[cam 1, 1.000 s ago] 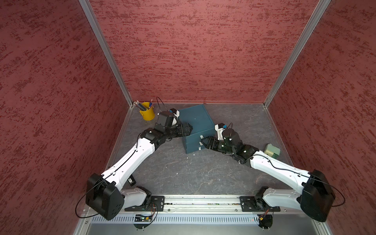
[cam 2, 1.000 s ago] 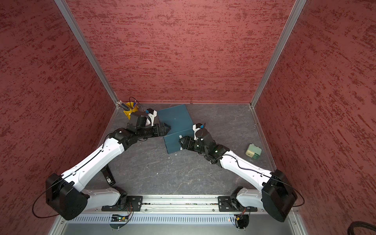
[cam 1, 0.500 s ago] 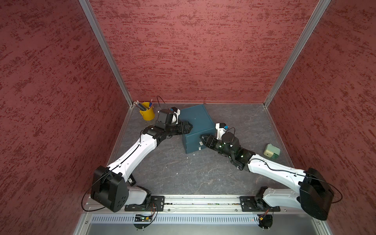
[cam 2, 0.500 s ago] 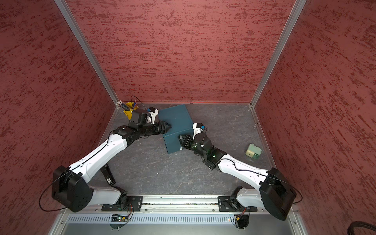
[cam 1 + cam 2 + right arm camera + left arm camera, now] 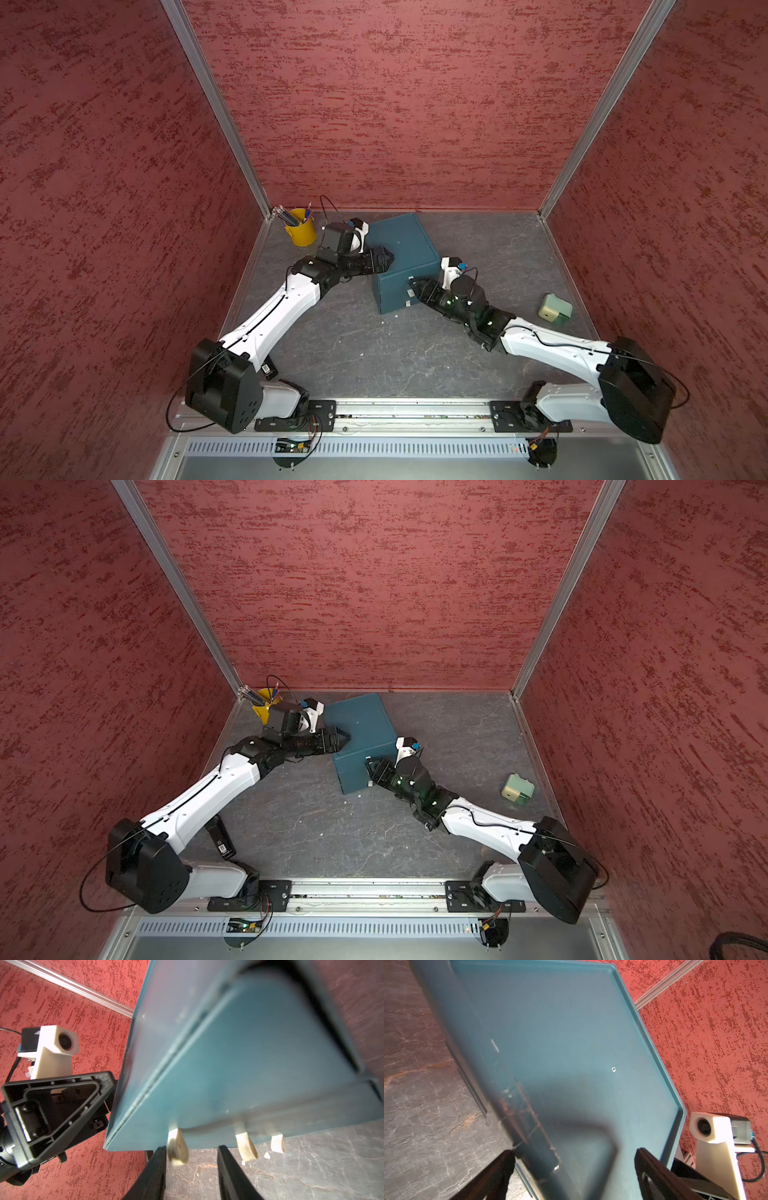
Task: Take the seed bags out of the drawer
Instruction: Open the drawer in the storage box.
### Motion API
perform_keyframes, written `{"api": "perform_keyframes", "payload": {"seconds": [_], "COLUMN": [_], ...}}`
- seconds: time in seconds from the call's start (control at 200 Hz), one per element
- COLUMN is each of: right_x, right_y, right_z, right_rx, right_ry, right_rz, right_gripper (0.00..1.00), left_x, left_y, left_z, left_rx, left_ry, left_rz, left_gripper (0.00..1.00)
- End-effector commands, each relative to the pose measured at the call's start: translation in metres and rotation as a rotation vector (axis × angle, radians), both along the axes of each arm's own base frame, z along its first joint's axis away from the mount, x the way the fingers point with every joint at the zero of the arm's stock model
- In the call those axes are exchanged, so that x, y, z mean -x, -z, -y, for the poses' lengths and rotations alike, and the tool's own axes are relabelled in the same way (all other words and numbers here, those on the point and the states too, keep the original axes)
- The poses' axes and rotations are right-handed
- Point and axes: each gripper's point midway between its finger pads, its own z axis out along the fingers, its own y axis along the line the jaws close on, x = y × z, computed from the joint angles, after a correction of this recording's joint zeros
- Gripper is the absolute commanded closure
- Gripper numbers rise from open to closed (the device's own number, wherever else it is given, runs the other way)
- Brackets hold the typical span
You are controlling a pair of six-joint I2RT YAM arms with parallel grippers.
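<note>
Room: red rough-textured walls point(image 5: 395, 104) close in a grey stone-patterned floor point(image 5: 365, 357); a metal rail point(image 5: 415, 415) along the lower edge carries both arms.
Cabinet: the teal cabinet point(image 5: 401, 245) stands askew just above centre in both top views, with its front turned toward the lower edge.
Hidden: all three drawers sit flush, so their insides and the seed bags show in no view. The cabinet is blurred in both wrist views, and each wrist view's lower edge cuts off the fingers' roots.
Changed: the cabinet has stayed put since a second ago. The right gripper point(image 5: 412, 283) has stayed at the cabinet front. The left gripper point(image 5: 385, 259) keeps its place at the cabinet's left edge.
Left gripper: the jaws stand apart, astride the cabinet's upper left edge. In the left wrist view one finger point(image 5: 500, 1169) lies by the side wall and the other point(image 5: 654, 1167) over the top. Whether they press on it cannot be told.
Right gripper: the jaws are narrow yet apart and grip nothing.
Drawer: the drawer point(image 5: 395, 286) nearest the cabinet's top is closed, just left of the right gripper's tips. Its white pull tab point(image 5: 177, 1148) sits between the fingers, hard by one point(image 5: 153, 1174), with a clear gap to the other point(image 5: 230, 1174).
Small things: a yellow bucket point(image 5: 302, 235) stands upper left of the cabinet; a pale green block point(image 5: 555, 309) lies well apart at right.
</note>
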Motion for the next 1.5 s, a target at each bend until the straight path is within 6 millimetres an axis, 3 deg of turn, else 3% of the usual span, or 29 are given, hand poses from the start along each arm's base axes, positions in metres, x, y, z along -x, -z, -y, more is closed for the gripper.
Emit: {"api": "perform_keyframes", "payload": {"seconds": [0.0, 0.306, 0.651, 0.827, 1.493], "right_x": [-0.007, -0.013, -0.011, 0.001, 0.075], "right_y": [-0.011, -0.019, -0.021, -0.018, -0.004], "right_z": [-0.001, -0.006, -0.004, 0.002, 0.016], "right_rx": [-0.039, -0.070, -0.075, -0.063, 0.055], "right_ry": [0.035, 0.042, 0.044, 0.036, -0.018], "right_rz": [0.040, 0.066, 0.064, 0.038, -0.069], "right_gripper": [0.56, 0.66, 1.00, 1.00, 1.00], "left_x": [-0.004, -0.002, -0.001, -0.002, -0.005], "left_y": [-0.007, -0.008, -0.006, -0.006, 0.006], "left_z": [0.003, 0.002, 0.003, 0.004, 0.002], "left_rx": [0.007, 0.001, 0.003, 0.004, -0.023], "left_ry": [0.017, 0.026, 0.032, 0.030, 0.008], "left_rz": [0.032, 0.031, 0.030, 0.030, 0.026], "left_gripper": [0.06, 0.06, 0.06, 0.06, 0.06]}}
